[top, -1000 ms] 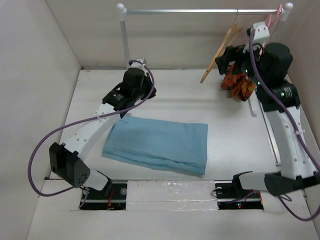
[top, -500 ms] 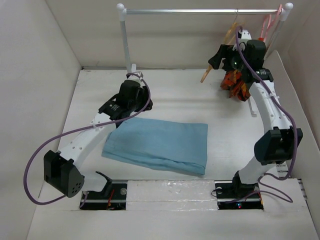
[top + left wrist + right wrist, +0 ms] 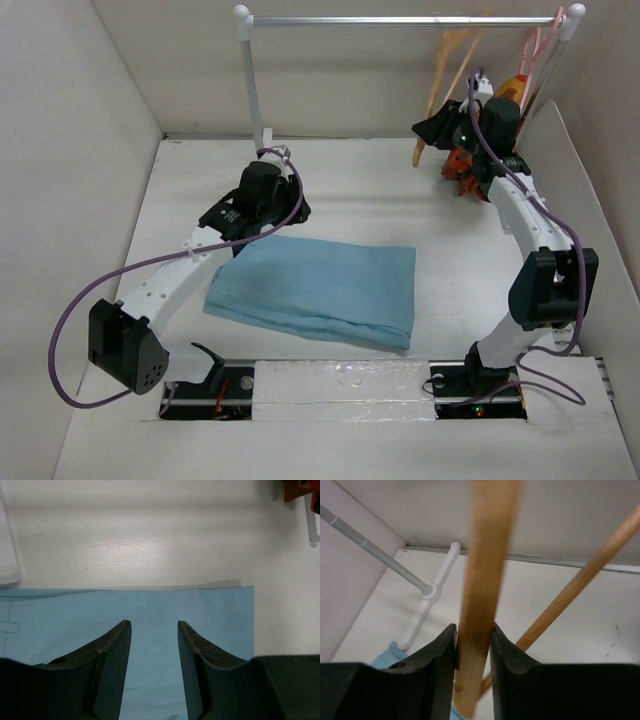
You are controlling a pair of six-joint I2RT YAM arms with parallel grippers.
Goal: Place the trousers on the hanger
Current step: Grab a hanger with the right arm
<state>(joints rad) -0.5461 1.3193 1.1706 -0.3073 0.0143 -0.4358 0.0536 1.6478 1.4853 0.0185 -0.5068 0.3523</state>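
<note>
1. The trousers (image 3: 315, 290), light blue and folded into a flat rectangle, are lying on the white table (image 3: 400, 200) between your two arms. They are resting where they lay a second ago, and nothing is lifting them.
2. The wooden hanger (image 3: 432, 100) is hanging by its hook from the metal rail (image 3: 400, 20) at the far right, well apart from the trousers. It is now hanging steeper than it was a second ago.
3. Your right gripper (image 3: 473, 645) is now clamping one wooden arm of the hanger, with both fingers pressing the wood. A second ago its jaws were standing wide apart beside the hanger.
4. Your left gripper (image 3: 154, 625) is hovering well above the trousers near their far edge. Its jaws are partly apart and holding nothing; a second ago they were closed.
5. This probably means you are securing the hanger first and readying the left side for a pinch on the cloth. The trousers are not yet on the hanger.
6. An orange-red patterned garment (image 3: 465, 160) and a pink hanger (image 3: 540, 45) are hanging just beside your right gripper, so they may snag as you are unhooking.
</note>
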